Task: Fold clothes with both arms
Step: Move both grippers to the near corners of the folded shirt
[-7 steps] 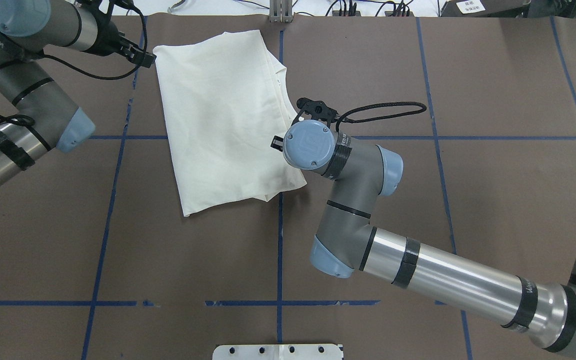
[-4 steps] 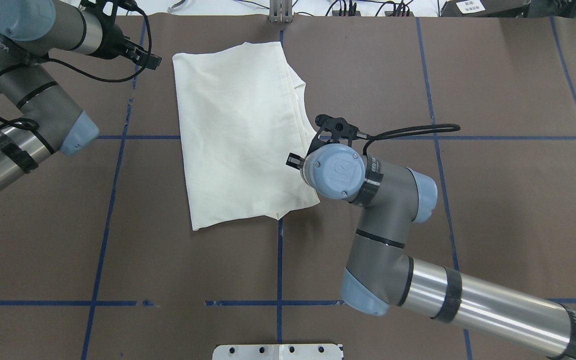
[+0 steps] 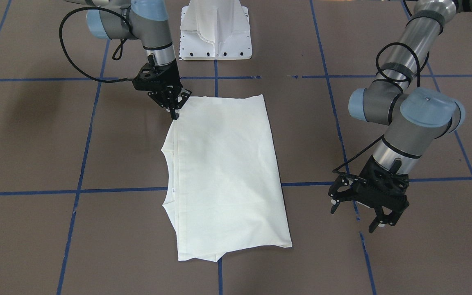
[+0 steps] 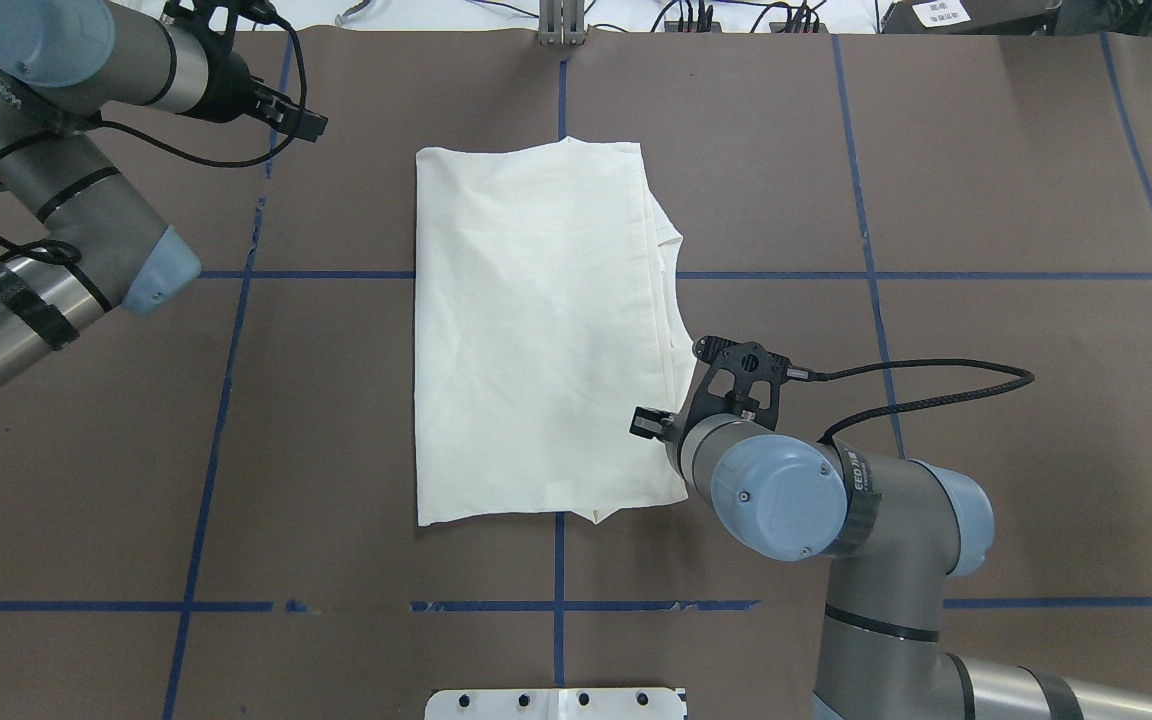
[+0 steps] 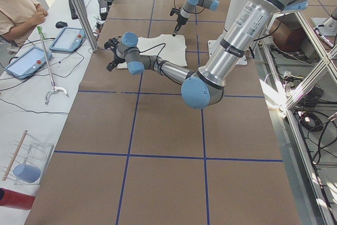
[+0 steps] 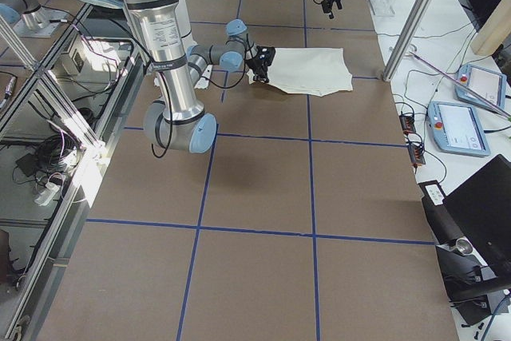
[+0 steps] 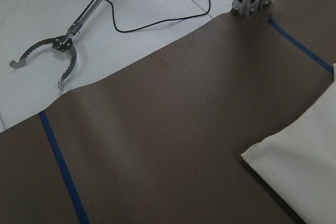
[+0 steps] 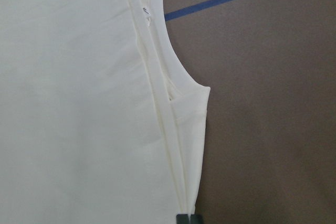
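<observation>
shirt [image 4: 536, 330]: plain cream all over the side that shows, seams the same cream.
worktop [image 4: 986, 150]: dull brown, crossed by a grid of blue tape lines.
left arm [image 4: 46, 190]: silver and grey tubes, light-blue joint caps, black bands, black cable.
right arm [image 4: 896, 500]: the same silver, grey and light blue, with black bands and cable.
left end effector [image 3: 352, 219]: black.
right end effector [image 3: 174, 114]: black.
base plate [image 4: 556, 703]: white.
side bench [image 7: 131, 3]: white, black wires across it.
grabber [image 7: 52, 51]: silver metal with a green end on its shaft.
tablets [image 5: 68, 39]: pale blue, each with a dark blue dot.
person's top [image 5: 16, 6]: tan.
</observation>
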Action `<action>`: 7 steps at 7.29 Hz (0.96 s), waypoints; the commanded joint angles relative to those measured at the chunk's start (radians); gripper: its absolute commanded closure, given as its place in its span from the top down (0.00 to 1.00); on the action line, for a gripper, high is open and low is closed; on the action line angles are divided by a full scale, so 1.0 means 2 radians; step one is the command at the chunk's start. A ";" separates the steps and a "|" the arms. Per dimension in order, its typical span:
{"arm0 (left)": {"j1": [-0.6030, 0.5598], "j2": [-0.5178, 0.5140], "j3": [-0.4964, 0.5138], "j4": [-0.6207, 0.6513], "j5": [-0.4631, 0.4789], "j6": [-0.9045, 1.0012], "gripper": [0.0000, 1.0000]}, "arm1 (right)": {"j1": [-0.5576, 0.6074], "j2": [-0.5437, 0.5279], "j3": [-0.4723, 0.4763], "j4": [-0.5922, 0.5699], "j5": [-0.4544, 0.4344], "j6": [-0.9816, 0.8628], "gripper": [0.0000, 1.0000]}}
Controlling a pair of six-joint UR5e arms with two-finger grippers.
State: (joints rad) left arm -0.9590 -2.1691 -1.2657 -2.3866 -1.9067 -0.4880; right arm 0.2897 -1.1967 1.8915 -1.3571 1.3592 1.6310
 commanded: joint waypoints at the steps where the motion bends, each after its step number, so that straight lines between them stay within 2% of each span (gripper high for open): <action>1: 0.015 0.003 -0.016 0.003 0.000 -0.053 1.00 | -0.001 -0.018 0.018 0.001 -0.006 -0.012 1.00; 2: 0.025 0.028 -0.049 0.004 0.002 -0.103 1.00 | 0.025 -0.018 0.022 0.002 0.010 -0.063 1.00; 4: 0.061 0.093 -0.153 0.009 0.002 -0.195 1.00 | 0.104 -0.018 0.026 0.010 0.106 -0.117 1.00; 5: 0.094 0.122 -0.192 0.008 0.015 -0.249 1.00 | 0.113 -0.046 0.025 0.065 0.116 -0.118 1.00; 6: 0.142 0.149 -0.230 0.008 0.050 -0.309 1.00 | 0.118 -0.082 0.025 0.143 0.130 -0.119 1.00; 7: 0.194 0.171 -0.255 0.010 0.098 -0.364 1.00 | 0.139 -0.093 0.030 0.152 0.165 -0.118 1.00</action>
State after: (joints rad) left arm -0.6848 -1.8854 -1.7021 -2.3693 -1.8053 -1.0823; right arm 0.5284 -1.3386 1.9445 -1.1271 1.6221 1.3966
